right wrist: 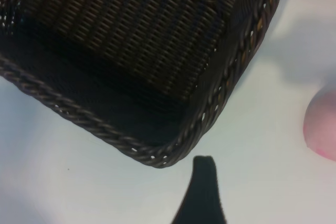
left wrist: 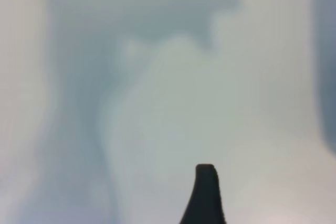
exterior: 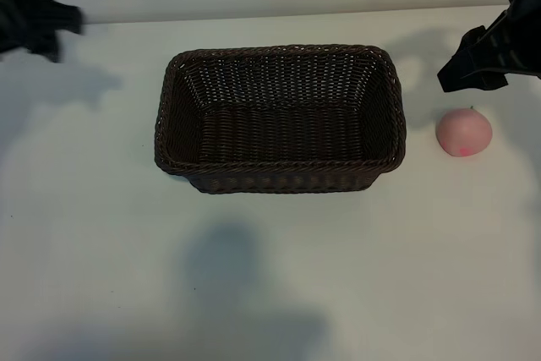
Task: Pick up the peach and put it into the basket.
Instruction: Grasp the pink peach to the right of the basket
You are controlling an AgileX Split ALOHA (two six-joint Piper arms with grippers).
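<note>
The right gripper is seen with its fingers apart and nothing between them; one dark fingertip is shown over bare table in the wrist view, between the basket's corner and the peach. The peach lies on the table at about 3 o'clock from the basket, near its short side but apart from it, and just below the right gripper in the exterior view, untouched. The basket holds nothing. The right arm is tilted steeply downward and angled toward the basket's near corner, so the peach sits off to one side of the jaws rather than between them. From here, a descent without re-centring could be expected to clip the round fruit on one side and roll it away, or to catch the braided rim. A grip taken too high could also let it slip. The left gripper is held near the table's far edge at about 10 o'clock from the basket; its fingers are parted, though only one fingertip is shown above blank table.
</note>
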